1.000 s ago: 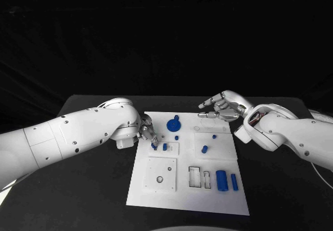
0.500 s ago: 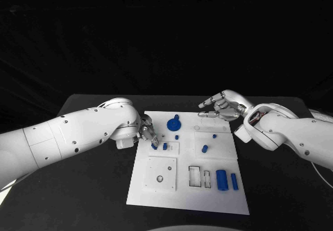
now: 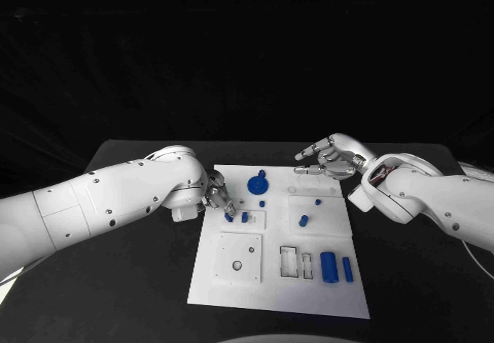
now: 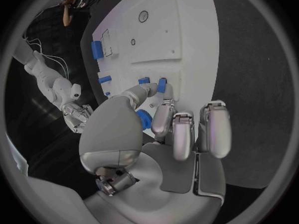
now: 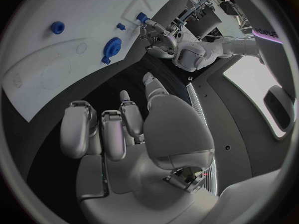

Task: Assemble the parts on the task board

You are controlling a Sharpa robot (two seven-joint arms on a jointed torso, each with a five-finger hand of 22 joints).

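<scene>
The white task board (image 3: 270, 289) lies in the middle of the black table. My left hand (image 3: 218, 198) is at its left edge, thumb and a fingertip (image 4: 163, 95) down at two small blue pegs (image 3: 228, 216) (image 3: 245, 218) standing in the board; whether either peg (image 4: 162, 84) is pinched is unclear. A blue gear (image 3: 258, 186) sits just beyond that hand, also seen as the gear (image 5: 114, 45) in the right wrist view. My right hand (image 3: 328, 160) hovers over the board's far right corner, fingers apart, holding nothing.
More blue parts are on the board: a short peg (image 3: 304, 221), a small stud (image 3: 317, 203), a thick cylinder (image 3: 328, 267) and a thinner one (image 3: 348, 270) beside two rectangular slots (image 3: 289, 262). Bare black table surrounds the board.
</scene>
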